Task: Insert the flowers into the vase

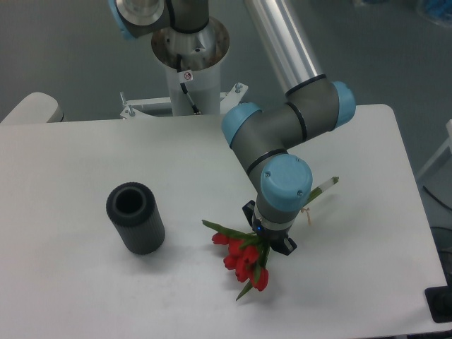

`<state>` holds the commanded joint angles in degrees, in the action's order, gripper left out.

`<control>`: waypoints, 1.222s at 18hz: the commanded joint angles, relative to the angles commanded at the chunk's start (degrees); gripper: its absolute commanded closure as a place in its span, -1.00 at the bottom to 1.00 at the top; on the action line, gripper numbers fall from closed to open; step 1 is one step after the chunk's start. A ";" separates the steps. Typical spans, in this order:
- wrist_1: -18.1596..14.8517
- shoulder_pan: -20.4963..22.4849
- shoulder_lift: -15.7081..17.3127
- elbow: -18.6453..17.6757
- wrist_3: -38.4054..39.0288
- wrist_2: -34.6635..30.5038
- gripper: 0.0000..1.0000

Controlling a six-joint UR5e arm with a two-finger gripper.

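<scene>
The flowers (244, 260), a bunch of red tulips with green leaves, are at my gripper, toward the table's front centre-right, and their pale stems (323, 188) point up and to the right. My gripper (268, 236) points straight down over the middle of the bunch, where leaves meet stems. The blue wrist hides the fingertips; only black parts show on either side of the stems, so I cannot tell whether it is shut on them. The vase (135, 217), a dark grey ribbed cylinder with a round black mouth, stands upright to the left of the flowers, apart from them.
The arm's base column (189, 67) stands at the table's back edge. The white table (85, 148) ends close on the right and front. A dark object (441, 304) sits at the lower right corner.
</scene>
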<state>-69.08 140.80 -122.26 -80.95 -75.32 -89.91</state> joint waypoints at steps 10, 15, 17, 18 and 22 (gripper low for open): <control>-0.09 0.00 0.00 0.00 0.79 0.35 0.68; 3.24 -0.09 0.88 -1.84 1.23 1.66 0.72; 3.60 -0.26 1.58 -2.02 3.07 4.82 0.73; 3.69 -0.26 1.84 -2.02 4.21 6.40 0.73; 4.39 -0.09 3.51 -2.02 7.20 15.70 0.73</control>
<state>-64.69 140.71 -118.74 -82.97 -68.12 -74.21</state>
